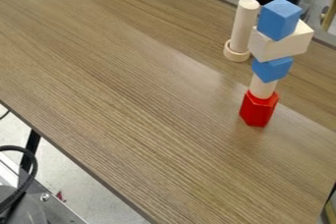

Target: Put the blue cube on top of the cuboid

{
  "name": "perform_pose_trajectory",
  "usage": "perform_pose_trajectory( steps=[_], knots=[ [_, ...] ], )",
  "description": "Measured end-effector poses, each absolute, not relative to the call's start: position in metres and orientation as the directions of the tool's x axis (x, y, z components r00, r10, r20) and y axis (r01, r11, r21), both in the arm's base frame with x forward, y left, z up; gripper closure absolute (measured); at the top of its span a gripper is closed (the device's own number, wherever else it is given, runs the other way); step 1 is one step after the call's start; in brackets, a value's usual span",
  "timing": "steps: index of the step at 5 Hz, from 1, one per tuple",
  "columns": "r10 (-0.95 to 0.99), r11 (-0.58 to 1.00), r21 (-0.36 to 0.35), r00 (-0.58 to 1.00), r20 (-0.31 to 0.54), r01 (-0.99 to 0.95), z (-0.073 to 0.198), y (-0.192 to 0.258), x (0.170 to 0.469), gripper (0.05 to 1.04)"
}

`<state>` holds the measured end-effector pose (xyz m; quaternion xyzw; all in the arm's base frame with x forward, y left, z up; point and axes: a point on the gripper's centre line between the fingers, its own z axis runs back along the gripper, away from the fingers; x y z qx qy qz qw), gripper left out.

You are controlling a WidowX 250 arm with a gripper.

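Wood-grain tbl (131,95), blue cube (278,19) atop cuboid (282,44), pale flr (85,191); can't tell end effector state

The solid blue, flat-sided cube (279,17) rests on top of the pale, plain wooden rectangular cuboid (283,45), touching it, high above the red faceted block (259,110). The cuboid lies lengthwise, raised above that same red block.

Cube (278,19) on cuboid (283,45), cylinder (244,25) left
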<state>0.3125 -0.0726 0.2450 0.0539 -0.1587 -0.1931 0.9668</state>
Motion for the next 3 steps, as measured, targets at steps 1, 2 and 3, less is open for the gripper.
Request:
perform_pose_trajectory(
  steps=[1, 2, 3],
  knots=[
    [-0.380, 0.924, 0.165, 0.875, 0.300, 0.345, 0.2506, -0.0703, 0.3098, 0.083],
    [-0.380, 0.924, 0.165, 0.875, 0.300, 0.345, 0.2506, -0.0703, 0.3098, 0.083],
    [-0.380, 0.924, 0.165, 0.875, 0.300, 0.345, 0.2506, -0.0703, 0.3098, 0.083]
  ],
)
